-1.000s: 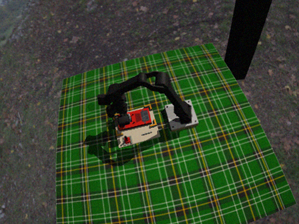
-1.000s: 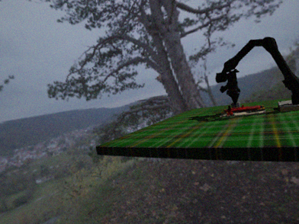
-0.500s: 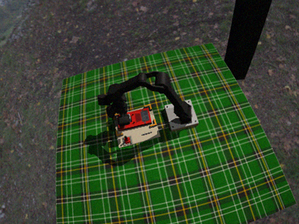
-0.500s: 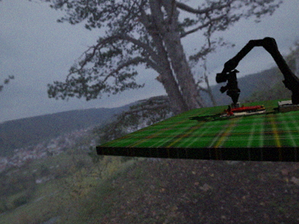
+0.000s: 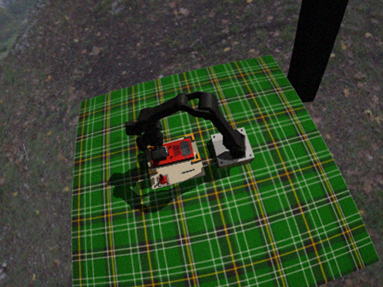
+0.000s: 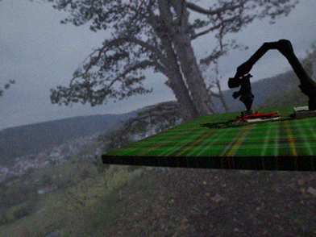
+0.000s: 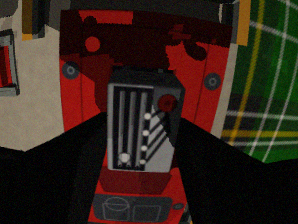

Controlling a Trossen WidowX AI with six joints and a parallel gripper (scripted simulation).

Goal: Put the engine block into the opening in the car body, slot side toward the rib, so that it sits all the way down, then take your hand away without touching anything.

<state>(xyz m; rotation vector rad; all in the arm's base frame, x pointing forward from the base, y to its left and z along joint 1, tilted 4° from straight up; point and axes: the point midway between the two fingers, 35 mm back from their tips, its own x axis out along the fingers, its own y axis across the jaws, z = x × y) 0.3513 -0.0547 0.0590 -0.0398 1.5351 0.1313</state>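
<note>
The engine block (image 7: 131, 127) (image 6: 248, 112) is a grey block with dark slots, a row of white dots and a red round spot on its top. My gripper (image 7: 142, 123) (image 6: 249, 110) is shut on it, one black finger at each side. The block is over the red car body (image 7: 78, 112) (image 5: 174, 152) (image 6: 265, 113), close to its surface. The opening and the rib cannot be made out under the block and the shadow, so I cannot tell how deep the block sits. In the top view the arm's hand hides the block.
The car body lies on a cream board (image 5: 188, 172) (image 7: 35, 117) with orange corner pieces around it. A small red part (image 5: 163, 179) (image 7: 5, 67) sits in a grey frame on the board beside the car. The arm's grey base plate (image 5: 224, 157) is to the right, and a black pillar (image 5: 317, 45) stands behind.
</note>
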